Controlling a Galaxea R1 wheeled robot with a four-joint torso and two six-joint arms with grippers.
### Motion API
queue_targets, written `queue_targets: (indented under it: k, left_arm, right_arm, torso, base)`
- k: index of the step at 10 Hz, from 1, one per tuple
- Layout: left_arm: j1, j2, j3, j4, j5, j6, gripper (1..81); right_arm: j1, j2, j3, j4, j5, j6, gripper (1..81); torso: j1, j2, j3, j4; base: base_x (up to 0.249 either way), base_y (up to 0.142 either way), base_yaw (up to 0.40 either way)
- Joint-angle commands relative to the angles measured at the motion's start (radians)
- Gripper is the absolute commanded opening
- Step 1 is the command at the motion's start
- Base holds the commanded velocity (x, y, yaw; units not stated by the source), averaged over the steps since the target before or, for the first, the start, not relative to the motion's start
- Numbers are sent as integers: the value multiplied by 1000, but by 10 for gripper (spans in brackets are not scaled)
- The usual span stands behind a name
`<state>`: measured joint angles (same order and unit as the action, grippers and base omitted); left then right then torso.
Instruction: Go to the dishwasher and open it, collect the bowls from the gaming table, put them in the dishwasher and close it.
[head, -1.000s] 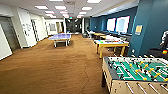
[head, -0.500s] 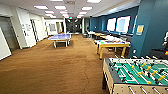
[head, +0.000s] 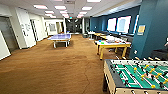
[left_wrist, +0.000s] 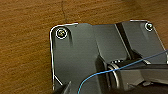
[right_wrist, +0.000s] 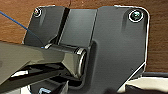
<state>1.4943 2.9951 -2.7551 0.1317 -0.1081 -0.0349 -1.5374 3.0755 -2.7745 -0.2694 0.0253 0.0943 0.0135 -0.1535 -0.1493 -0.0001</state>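
Yellow-edged gaming table (head: 113, 44) stands beyond foosball table (head: 140, 75).

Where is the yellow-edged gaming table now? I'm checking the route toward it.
In the head view the gaming table stands right of centre on the brown floor, beyond the foosball table and beside the blue wall.

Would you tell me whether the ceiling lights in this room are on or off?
On: the ceiling lights glow bright white in rows along the ceiling.
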Motion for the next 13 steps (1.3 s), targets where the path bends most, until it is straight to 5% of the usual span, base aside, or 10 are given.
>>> queue_targets:
  k: [1,13]
  left_arm:
    - [-51,-5,-3,-1,42,-3,811]
    - [-51,-8,-3,-3,42,-3,811]
  right_arm:
    - [53,2,1,-1,-48,-1,811]
    - [55,2,1,-1,-48,-1,811]
  torso:
    - [0,0,0,0]
    - [-2,-1,0,0]
  base:
    - [123,0,0]
    - [126,0,0]
